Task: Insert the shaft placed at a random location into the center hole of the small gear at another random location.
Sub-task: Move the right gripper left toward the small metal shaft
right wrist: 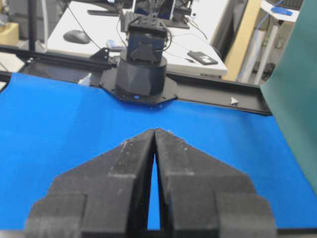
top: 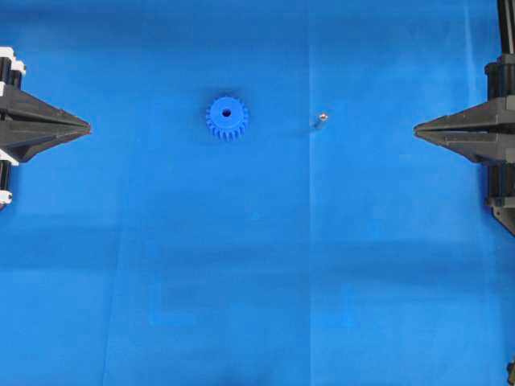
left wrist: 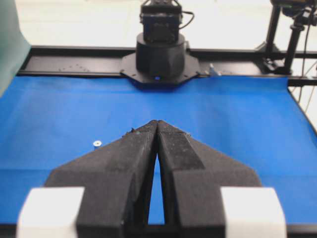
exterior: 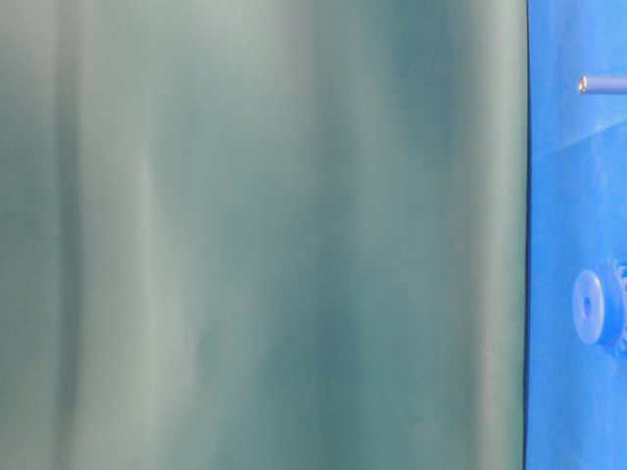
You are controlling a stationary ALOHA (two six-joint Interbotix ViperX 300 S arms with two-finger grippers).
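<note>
Both hands are empty with jaws pressed together: the left hand (top: 87,127) at the left edge of the bench and the right hand (top: 417,129) at the right edge, each well apart from the parts. The gear (top: 227,117) lies flat on the blue mat (top: 257,281), left of centre, with its centre hole (top: 226,112) facing up. The shaft (top: 320,119) stands on the mat to the right of the gear, apart from it.

Risks, as judged from this layout:
- The shaft is very thin. A hand that closes off-centre may tip it or flick it away across the mat.
- The gear is loose. Pressing the shaft in at a tilt may push the gear sideways instead of entering the hole.
- The gear is close in colour to the mat, so its edge may be misjudged.

No brand, label or writing is legible in any view.
</note>
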